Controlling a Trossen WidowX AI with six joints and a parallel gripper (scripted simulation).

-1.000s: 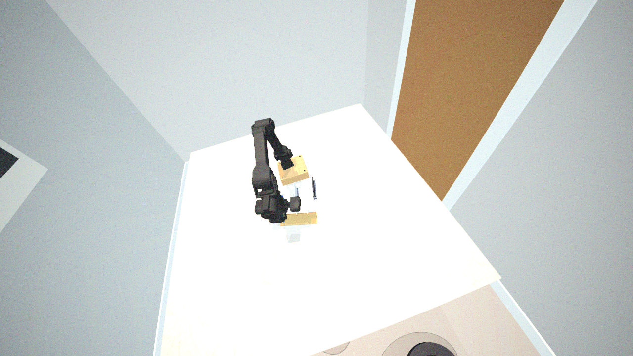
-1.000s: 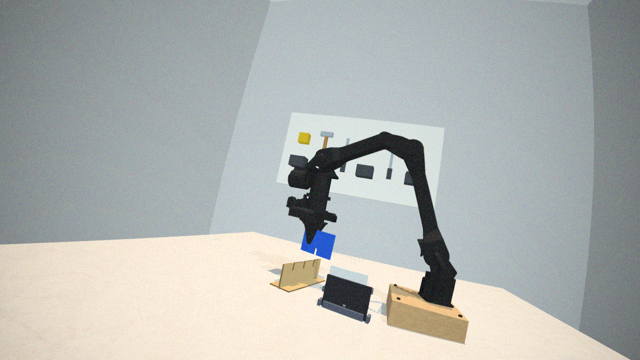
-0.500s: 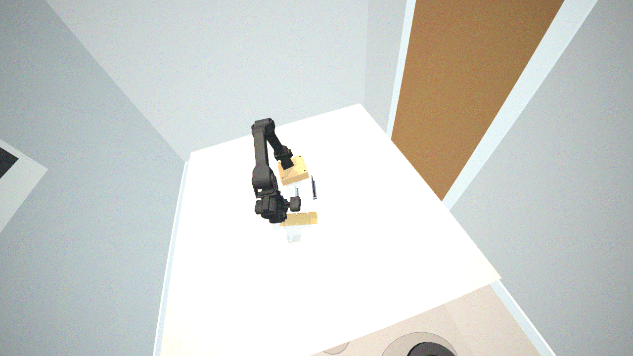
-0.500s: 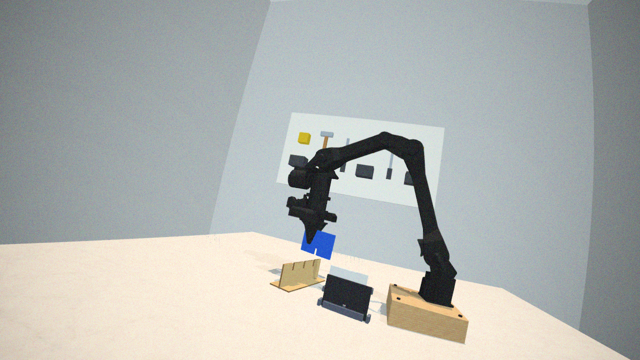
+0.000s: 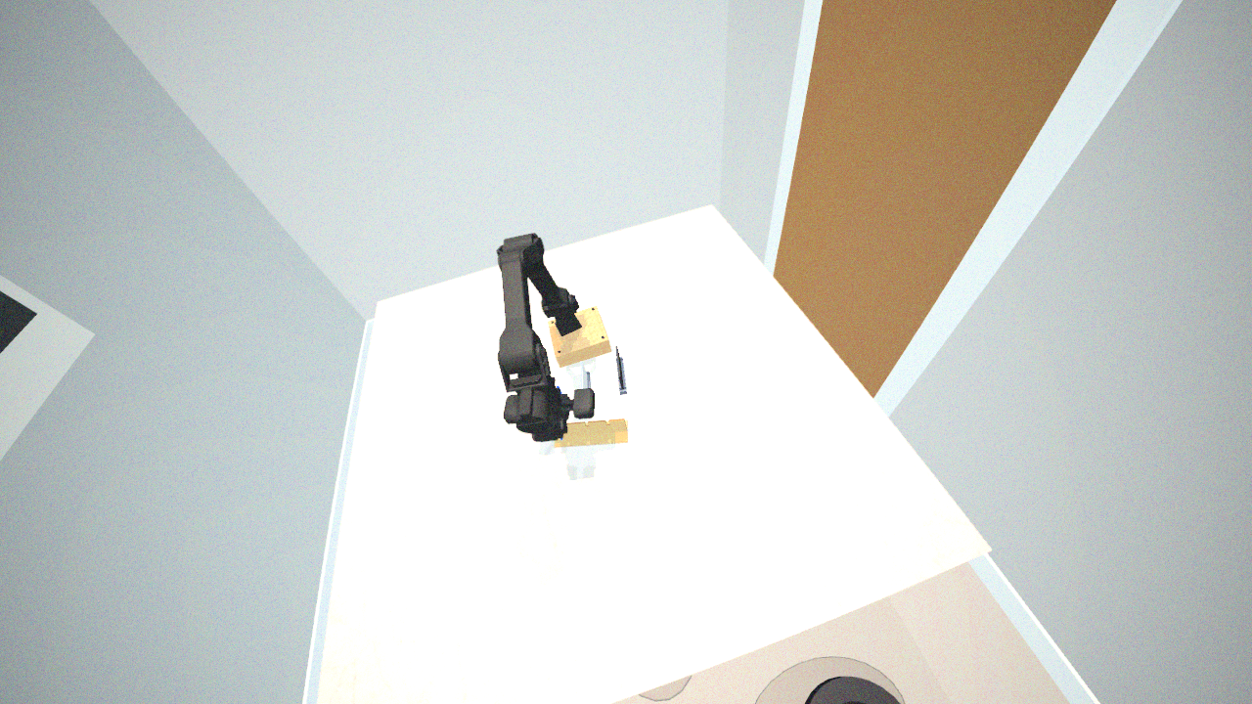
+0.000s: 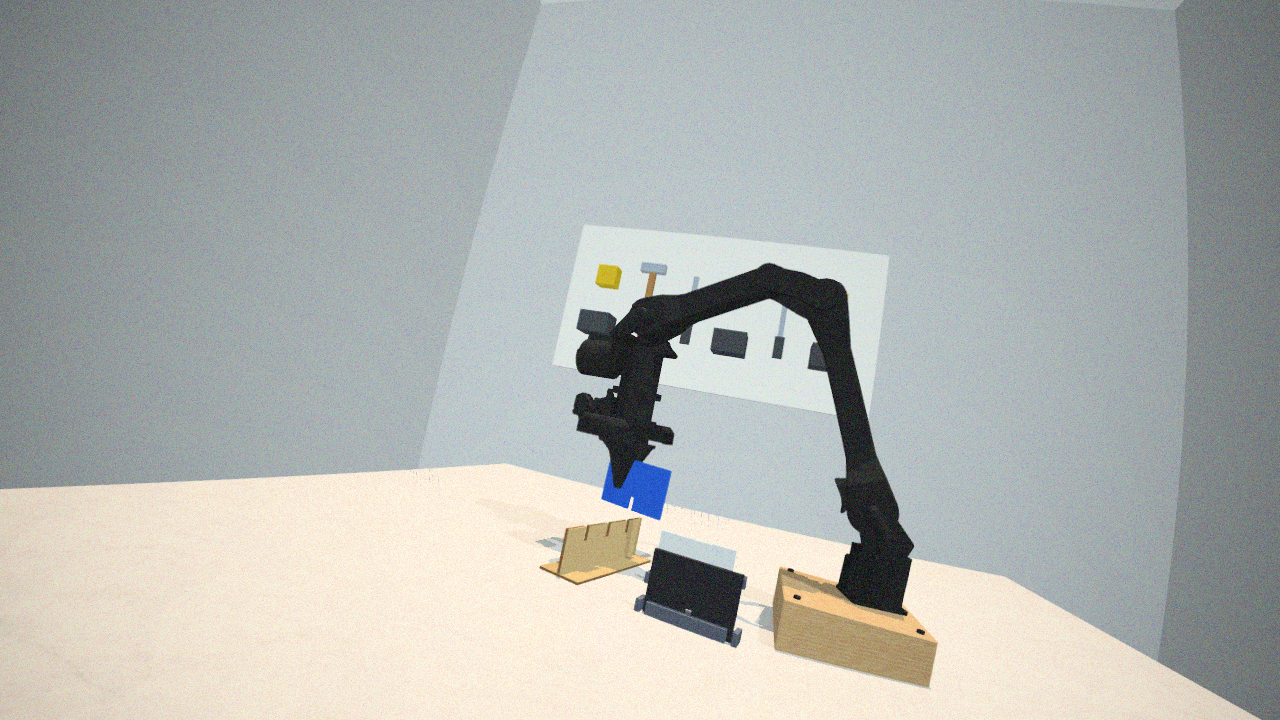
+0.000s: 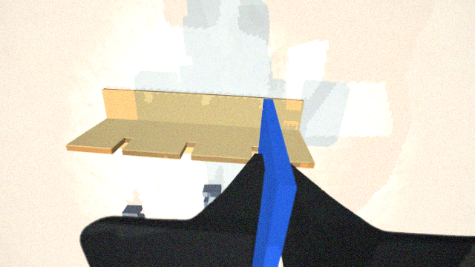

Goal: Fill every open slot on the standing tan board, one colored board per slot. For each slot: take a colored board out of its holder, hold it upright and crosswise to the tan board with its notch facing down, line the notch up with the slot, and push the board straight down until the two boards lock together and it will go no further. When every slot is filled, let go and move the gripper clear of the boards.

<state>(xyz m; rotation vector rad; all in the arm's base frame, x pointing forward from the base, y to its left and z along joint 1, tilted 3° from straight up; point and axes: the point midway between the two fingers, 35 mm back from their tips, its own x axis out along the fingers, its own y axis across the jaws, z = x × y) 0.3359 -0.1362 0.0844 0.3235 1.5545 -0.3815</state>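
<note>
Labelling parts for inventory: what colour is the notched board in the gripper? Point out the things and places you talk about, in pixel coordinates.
Blue (image 6: 646,489) (image 7: 275,178); best in the exterior view.

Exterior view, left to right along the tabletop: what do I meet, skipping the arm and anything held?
Tan slotted board, black board in its holder, wooden base block.

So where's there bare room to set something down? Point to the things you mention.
In the top view, right of the black board (image 5: 620,369) (image 6: 693,586), and between the tan board (image 5: 593,434) (image 6: 590,550) (image 7: 159,137) and the table's (image 5: 743,490) (image 6: 268,608) (image 7: 438,178) lower edge. Crowded: between those boards, and under the held blue board (image 6: 642,488) (image 7: 272,163).
</note>
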